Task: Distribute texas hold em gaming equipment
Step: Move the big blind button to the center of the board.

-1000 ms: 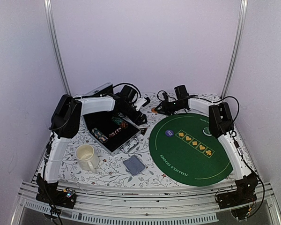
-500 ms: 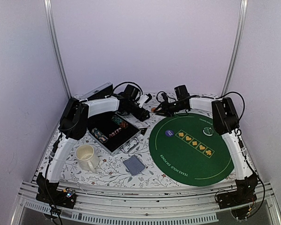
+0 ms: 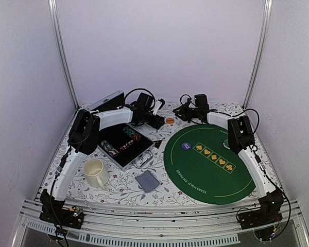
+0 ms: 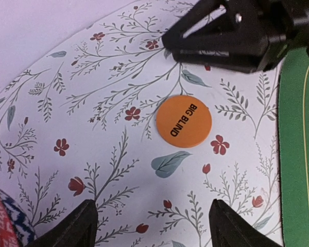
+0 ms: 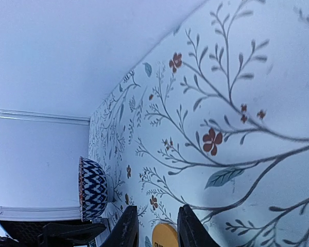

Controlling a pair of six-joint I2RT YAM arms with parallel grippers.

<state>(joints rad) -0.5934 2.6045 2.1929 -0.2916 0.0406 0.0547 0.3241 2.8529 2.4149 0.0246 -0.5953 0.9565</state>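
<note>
An orange disc [image 4: 184, 121] marked BIG BLIND lies flat on the floral cloth, just left of the green poker mat [image 3: 211, 164]; it also shows from above as the orange disc [image 3: 169, 120]. My left gripper [image 4: 152, 227] hovers open just short of it, with nothing between its fingers. My right gripper [image 5: 157, 229] is open by a narrow gap and holds nothing; the disc [image 5: 165, 235] shows beyond its tips. A purple disc [image 3: 186, 146] and a clear disc [image 3: 227, 143] sit on the mat. An open case [image 3: 124, 145] holds poker chips. A grey-blue card deck [image 3: 147, 181] lies near the front.
A cream mug [image 3: 95, 171] stands at the front left. A blue-white patterned bowl [image 5: 92, 188] sits behind the case by the back wall. The right gripper's black body [image 4: 232, 31] hangs close above the disc on its far side.
My right gripper has drawn back from the orange disc, leaving it bare on the cloth. My left gripper has swung toward the disc. Both pairs of jaws have narrowed a little.
</note>
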